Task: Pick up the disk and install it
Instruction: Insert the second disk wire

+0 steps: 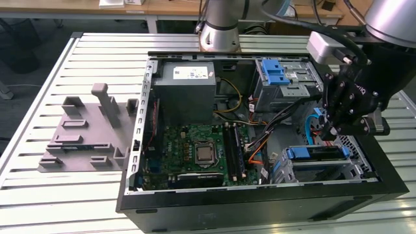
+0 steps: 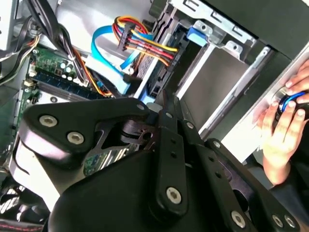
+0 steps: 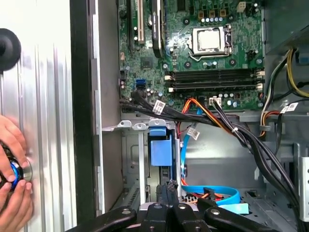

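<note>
The disk (image 1: 317,153) stands on edge in the lower drive bay at the exterior view's right end of the open computer case (image 1: 260,195). Its blue carrier (image 3: 161,147) shows between the bay's metal rails in the first wrist view. My black gripper (image 1: 328,135) hangs straight over it with its fingers shut together and nothing between them. In the second wrist view the gripper's tips (image 2: 157,104) end right at the disk's dark edge (image 2: 164,72). Whether they touch it I cannot tell.
A second blue carrier (image 1: 279,73) sits in the upper bay beside the grey power-supply box (image 1: 187,92). Cable bundles (image 3: 231,128) and a blue ribbon (image 3: 212,193) cross next to the bay. A person's hand (image 3: 12,188) rests on a round button outside the case. A grey fixture (image 1: 87,131) lies on the table.
</note>
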Available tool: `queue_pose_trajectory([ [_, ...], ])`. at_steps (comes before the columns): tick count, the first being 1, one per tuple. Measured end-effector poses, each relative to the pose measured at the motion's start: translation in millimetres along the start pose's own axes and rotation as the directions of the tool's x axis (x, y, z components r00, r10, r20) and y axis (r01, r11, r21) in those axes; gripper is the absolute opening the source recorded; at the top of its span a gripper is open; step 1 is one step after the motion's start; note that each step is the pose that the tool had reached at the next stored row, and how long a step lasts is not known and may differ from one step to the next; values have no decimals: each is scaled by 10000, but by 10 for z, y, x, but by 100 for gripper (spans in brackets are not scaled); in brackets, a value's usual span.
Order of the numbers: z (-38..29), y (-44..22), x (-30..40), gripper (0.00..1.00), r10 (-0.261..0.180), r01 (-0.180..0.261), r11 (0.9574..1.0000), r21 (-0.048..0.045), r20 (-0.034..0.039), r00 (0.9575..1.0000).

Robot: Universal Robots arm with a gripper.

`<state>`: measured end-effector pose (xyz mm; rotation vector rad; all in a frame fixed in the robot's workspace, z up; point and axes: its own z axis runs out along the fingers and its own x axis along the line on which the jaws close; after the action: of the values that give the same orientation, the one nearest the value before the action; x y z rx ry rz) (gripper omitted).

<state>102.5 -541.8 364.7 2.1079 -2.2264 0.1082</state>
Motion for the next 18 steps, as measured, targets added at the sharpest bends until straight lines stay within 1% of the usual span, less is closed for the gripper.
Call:
queue_pose_trajectory([
  [2,-31,26,4,11,1,-1,10000,2,0,10000],
  [5,-59,62,9,11,3,-3,10000,5,1,10000],
  [14,-162,67,3,11,2,-2,10000,6,2,10000],
  [18,-190,69,-40,11,2,-2,10000,6,1,10000],
])
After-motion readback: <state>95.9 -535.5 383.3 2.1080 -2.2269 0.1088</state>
